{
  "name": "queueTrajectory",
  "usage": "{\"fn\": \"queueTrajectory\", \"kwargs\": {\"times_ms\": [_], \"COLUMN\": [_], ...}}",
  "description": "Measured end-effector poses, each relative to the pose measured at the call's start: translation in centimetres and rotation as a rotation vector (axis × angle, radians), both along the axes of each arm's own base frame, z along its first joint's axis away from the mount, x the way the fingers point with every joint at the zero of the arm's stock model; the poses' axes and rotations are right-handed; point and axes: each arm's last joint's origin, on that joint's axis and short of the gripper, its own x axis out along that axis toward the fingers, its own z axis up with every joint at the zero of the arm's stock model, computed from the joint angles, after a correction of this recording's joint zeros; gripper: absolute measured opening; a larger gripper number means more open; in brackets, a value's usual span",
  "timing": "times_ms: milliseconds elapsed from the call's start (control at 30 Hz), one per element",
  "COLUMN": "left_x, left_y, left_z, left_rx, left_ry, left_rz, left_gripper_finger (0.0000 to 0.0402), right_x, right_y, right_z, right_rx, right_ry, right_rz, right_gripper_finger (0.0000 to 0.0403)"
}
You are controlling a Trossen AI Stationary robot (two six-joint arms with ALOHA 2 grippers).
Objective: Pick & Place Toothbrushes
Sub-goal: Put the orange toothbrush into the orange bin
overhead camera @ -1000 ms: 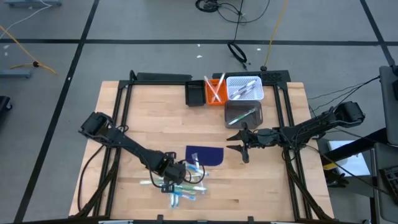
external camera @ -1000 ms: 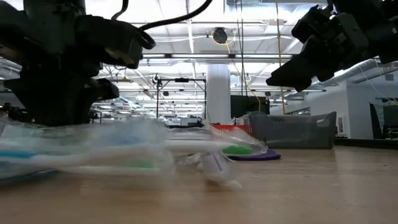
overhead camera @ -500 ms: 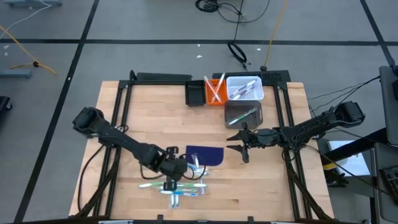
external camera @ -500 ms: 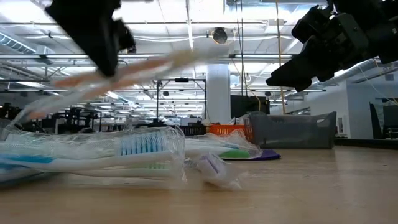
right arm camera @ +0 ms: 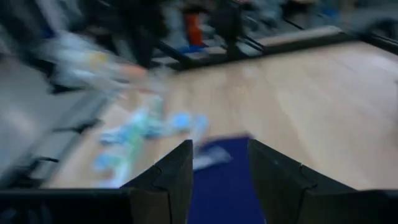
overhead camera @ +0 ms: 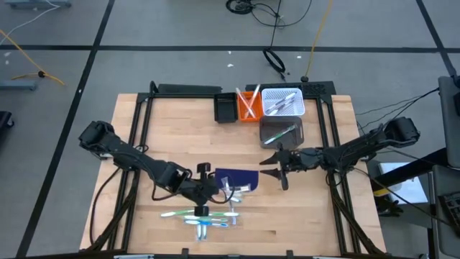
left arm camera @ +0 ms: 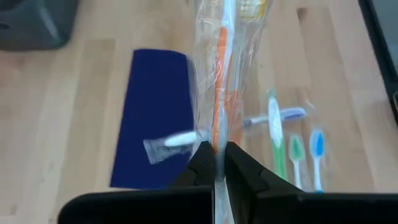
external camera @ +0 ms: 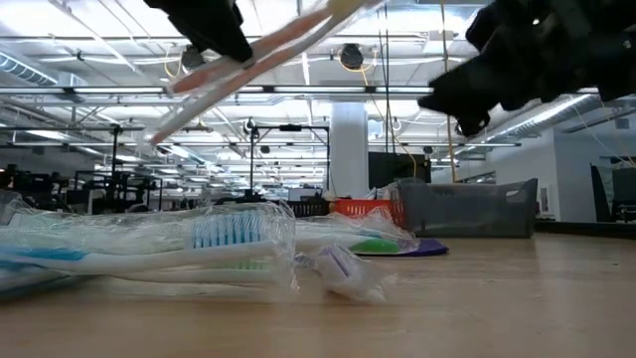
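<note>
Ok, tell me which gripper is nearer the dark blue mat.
Left. The left gripper hangs over the mat's edge, gripping an orange toothbrush; the right gripper hangs open beside it.

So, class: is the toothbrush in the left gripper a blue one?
No: the left gripper is shut on an orange toothbrush in a clear wrapper.

No writing, label, brand, number or sign can be read in any view. The clear wrappers on the toothbrushes show no legible print, and the bins and the dark blue mat on the worktop carry no visible lettering.
</note>
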Motion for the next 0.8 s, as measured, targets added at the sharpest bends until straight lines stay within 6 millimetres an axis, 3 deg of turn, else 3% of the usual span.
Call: {"fn": "queueTrajectory", "kwargs": {"times_ms": [133,367,800], "left_x": [0.3,0.6,0.8], "left_y": [0.5,1.2,1.4], "left_z": [0.1,0.1,0.2], "left_rx": [0.02,0.022,0.041], "left_ry": [-0.023,-0.033,-0.06], "left_rz": [0.033,0.077,0.093], "left_gripper_finger": [0.0012,0.001,0.0009], "right_x": [0.6,2.0,7.5], "right_y": [0.9,1.8,3.5], "right_z": [0.0,-0.3,0.4], "right_rx": [-0.02,-0.037,-0.063], "right_ry": [-0.088,-0.196,-0.251], "right_rz": [0.108,0.142,0.186], "right_gripper_finger": [0.0144,0.0144,0.0144]}}
